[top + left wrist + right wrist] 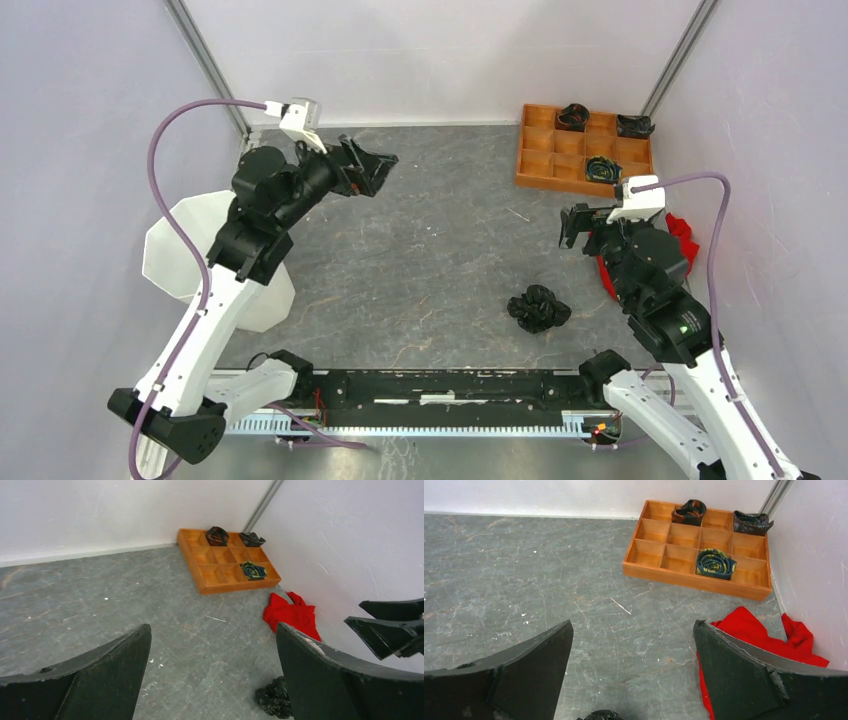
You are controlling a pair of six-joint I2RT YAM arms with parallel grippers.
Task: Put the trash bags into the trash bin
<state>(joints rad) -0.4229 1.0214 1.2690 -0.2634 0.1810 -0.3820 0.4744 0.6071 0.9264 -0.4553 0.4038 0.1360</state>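
The trash bag [538, 307] is a small crumpled wad of thin, glossy black film, full of wrinkles. It lies on the grey, stone-veined tabletop [440, 240] towards the right side, just in front of the right arm's base. The right fingers [524, 675], broad matte black wedges, are spread wide and grasp nothing. In the right wrist view only the top of the wad shows at the bottom edge, between the two fingers but nearer than their tips and not touching them. The left fingers [330, 680] are spread wide too and hold nothing. They hang well apart from the bag, near the back left of the tabletop; in the left wrist view the wad peeks out low beside the right-hand finger. The trash bin [185, 250] is smooth white plastic with flat faceted sides and an angular rim. It sits at the far left edge, well apart from the bag, and seems to stand upright, though the left arm crosses over it and hides its middle. In the back right corner is an orange wooden tray [694, 582] split into square compartments, three of which hold dark rolled pieces of patterned fabric [715, 562]. A rumpled red cloth [754, 630] lies against the right wall between tray and bag, close beside the right fingers and partly under that arm.
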